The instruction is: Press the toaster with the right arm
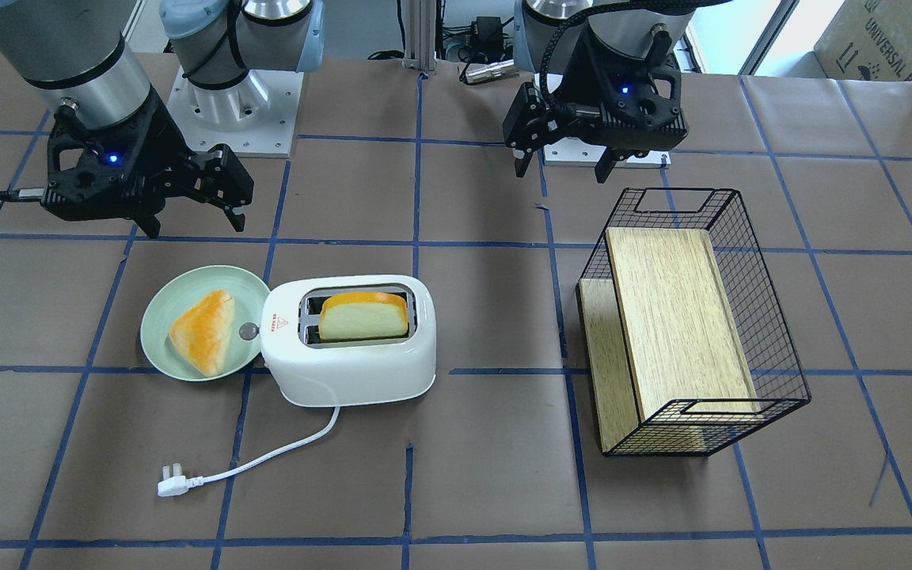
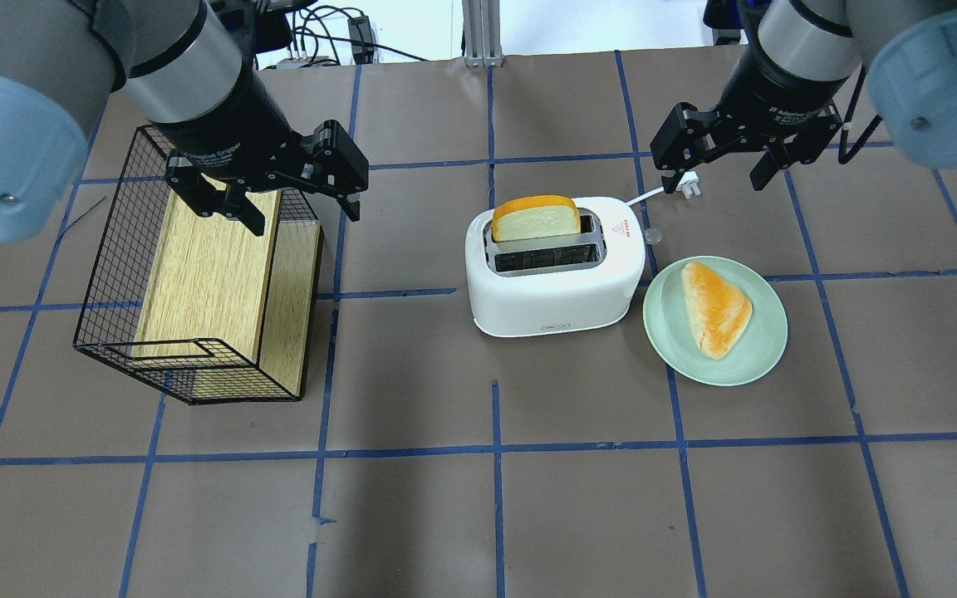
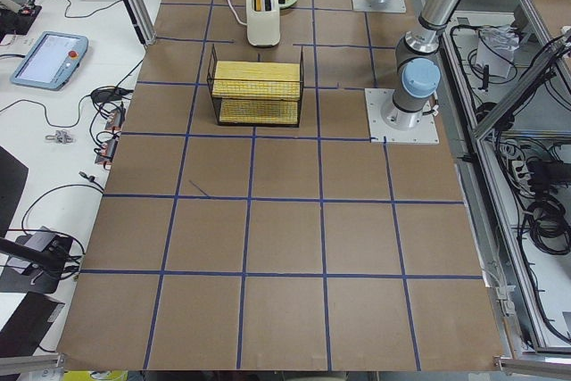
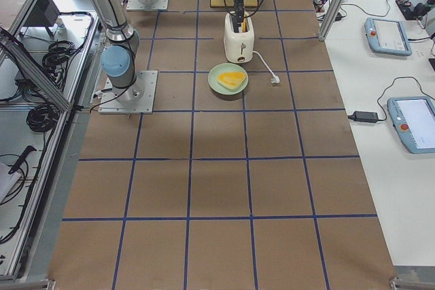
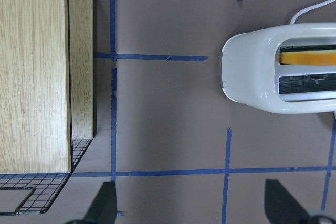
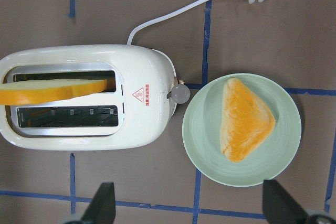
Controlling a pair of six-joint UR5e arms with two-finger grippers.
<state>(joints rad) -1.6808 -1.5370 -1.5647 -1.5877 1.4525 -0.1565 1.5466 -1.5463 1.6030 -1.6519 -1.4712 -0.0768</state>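
Observation:
The white two-slot toaster (image 1: 349, 360) (image 2: 557, 291) (image 6: 142, 124) stands mid-table with a bread slice (image 1: 362, 317) (image 2: 535, 220) sticking up from one slot. Its grey knob (image 1: 248, 332) (image 6: 180, 93) is on the end facing a green plate. My right gripper (image 1: 191, 222) (image 2: 715, 162) (image 6: 191, 205) is open and empty. It hovers above the table, off the toaster's knob end, touching nothing. My left gripper (image 1: 564, 170) (image 2: 300, 212) (image 5: 191, 205) is open and empty above the edge of the wire basket.
A green plate (image 1: 157, 332) (image 2: 765, 349) with a triangular bread piece (image 1: 203, 331) (image 2: 715, 307) touches the toaster's knob end. The toaster's cord ends in a loose plug (image 1: 173, 480) (image 2: 689, 184). A black wire basket (image 1: 765, 301) (image 2: 113, 249) holding wooden boards lies on my left side.

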